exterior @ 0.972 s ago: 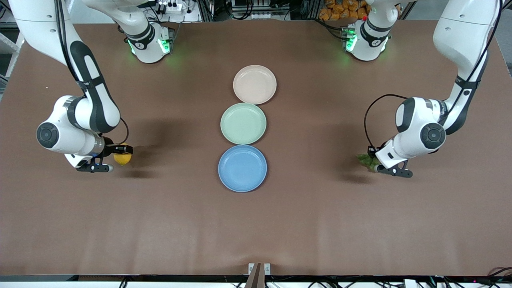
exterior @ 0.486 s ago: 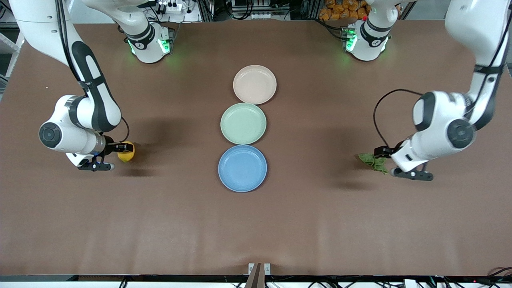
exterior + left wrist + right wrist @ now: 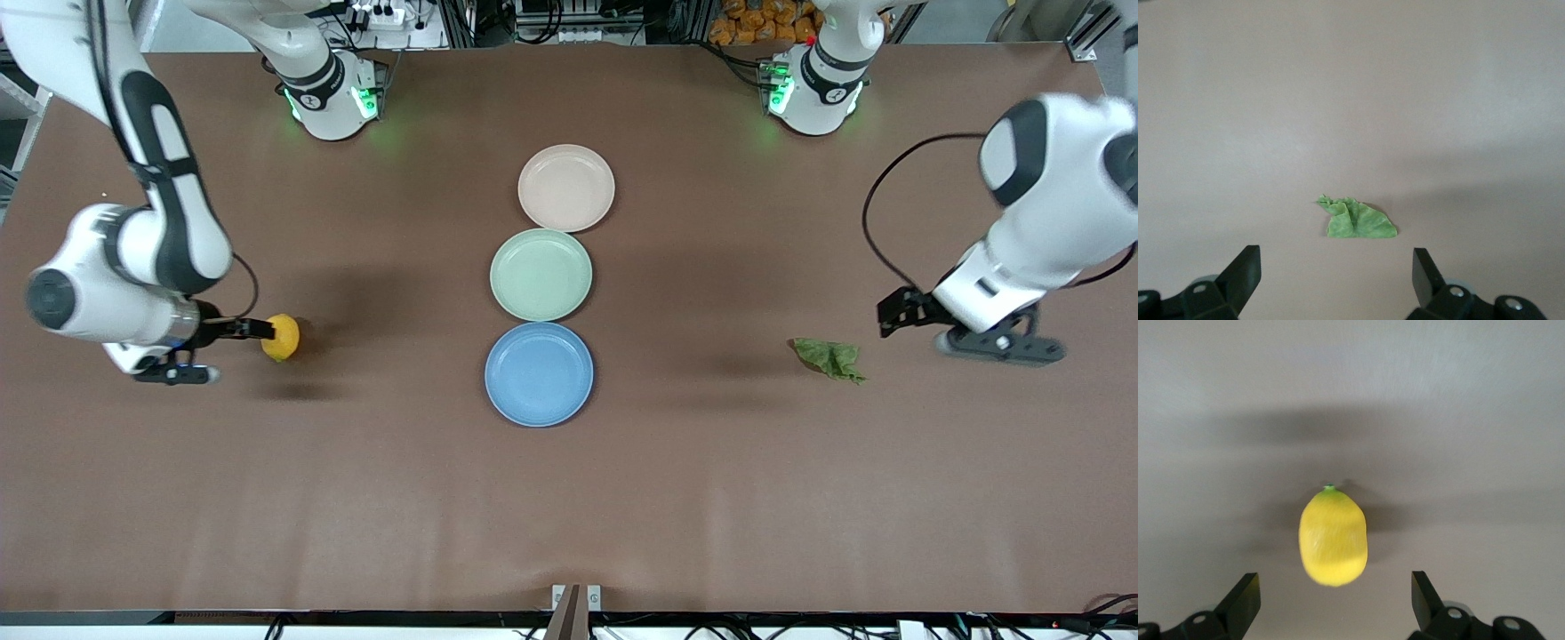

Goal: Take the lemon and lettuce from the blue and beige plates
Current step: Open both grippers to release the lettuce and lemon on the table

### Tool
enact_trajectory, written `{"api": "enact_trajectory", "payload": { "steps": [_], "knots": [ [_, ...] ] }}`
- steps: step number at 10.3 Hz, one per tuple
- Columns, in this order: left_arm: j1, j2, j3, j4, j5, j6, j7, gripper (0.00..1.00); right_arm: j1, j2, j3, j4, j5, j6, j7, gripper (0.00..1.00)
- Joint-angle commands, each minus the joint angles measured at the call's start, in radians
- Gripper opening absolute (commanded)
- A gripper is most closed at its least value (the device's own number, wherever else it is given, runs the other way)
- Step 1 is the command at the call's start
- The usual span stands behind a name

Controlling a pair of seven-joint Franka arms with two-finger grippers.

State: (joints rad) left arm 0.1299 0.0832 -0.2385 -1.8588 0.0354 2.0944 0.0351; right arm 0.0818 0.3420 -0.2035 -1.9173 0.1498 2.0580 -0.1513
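Note:
The lemon (image 3: 280, 338) lies on the brown table toward the right arm's end, off any plate. My right gripper (image 3: 212, 352) is open and empty, just outside it toward that end; in the right wrist view the lemon (image 3: 1333, 537) lies ahead of the open gripper (image 3: 1335, 600). The lettuce (image 3: 829, 358) lies flat on the table toward the left arm's end. My left gripper (image 3: 947, 331) is open and empty over bare table beside it; the lettuce (image 3: 1358, 221) also shows in the left wrist view ahead of the gripper (image 3: 1337, 280). The beige plate (image 3: 566, 188) and blue plate (image 3: 539, 374) are empty.
A pale green plate (image 3: 540, 274), also empty, sits between the beige and blue plates in a row down the table's middle. The arm bases stand along the table edge farthest from the front camera.
Both grippers have drawn back from the lemon and the lettuce toward their own ends of the table, the left one rising most. The lemon and lettuce stay on the table.

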Motion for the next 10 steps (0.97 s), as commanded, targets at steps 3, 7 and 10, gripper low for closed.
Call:
{"api": "enact_trajectory", "payload": {
  "steps": [3,7,10],
  "knots": [
    [-0.021,-0.039,0.011,0.035,-0.023,-0.036,0.0,1.0,-0.013,-0.059,0.012,0.259,-0.019,-0.289,-0.002,1.0],
    [-0.056,-0.054,0.016,0.207,-0.026,-0.332,-0.007,1.0,0.003,-0.187,0.038,0.291,-0.163,-0.329,0.001,1.0],
    [-0.11,-0.106,0.013,0.21,-0.034,-0.382,-0.189,1.0,0.009,-0.19,0.053,0.417,-0.159,-0.464,0.024,1.0]
  ]
}}
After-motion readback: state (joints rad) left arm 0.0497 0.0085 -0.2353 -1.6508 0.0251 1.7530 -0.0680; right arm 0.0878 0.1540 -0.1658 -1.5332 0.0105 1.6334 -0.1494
